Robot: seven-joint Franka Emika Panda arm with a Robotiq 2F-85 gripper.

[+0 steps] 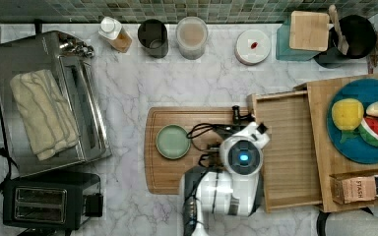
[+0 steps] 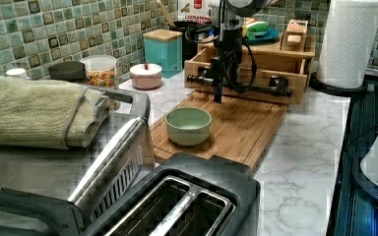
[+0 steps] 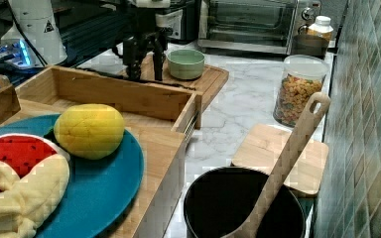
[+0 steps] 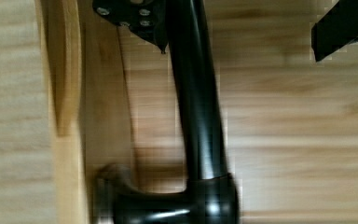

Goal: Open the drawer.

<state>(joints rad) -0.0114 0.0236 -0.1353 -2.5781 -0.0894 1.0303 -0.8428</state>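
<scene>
In the top view the robot's white wrist housing covers the gripper and most of the long black metal bar handle [image 4: 196,107], so the grasp itself cannot be read from above. The right edge of the top view cuts off the round blue plate [image 1: 369,123] of toy fruit and the small wooden tea-bag box [image 1: 364,186].

Going left to right in the top view: a steel toaster oven [image 1: 54,98] with a folded beige towel [image 1: 44,113] on top stands far left, a black toaster [image 1: 49,201] near it. A brown wooden cutting board [image 1: 197,123] lies mid-worktop, carrying a pale green round bowl [image 1: 173,141]. The wide, shallow light-wood drawer [image 1: 288,147] sits right of the board, pulled well out of its wooden cabinet [image 1: 325,98], its floor bare.

In the left view the black gripper [image 2: 218,81] hangs straight down at the handle, fingers straddling the bar. In the wrist view one finger [image 4: 340,25] stands apart from the bar with wood showing between, so the gripper is spread, not clamped.
</scene>
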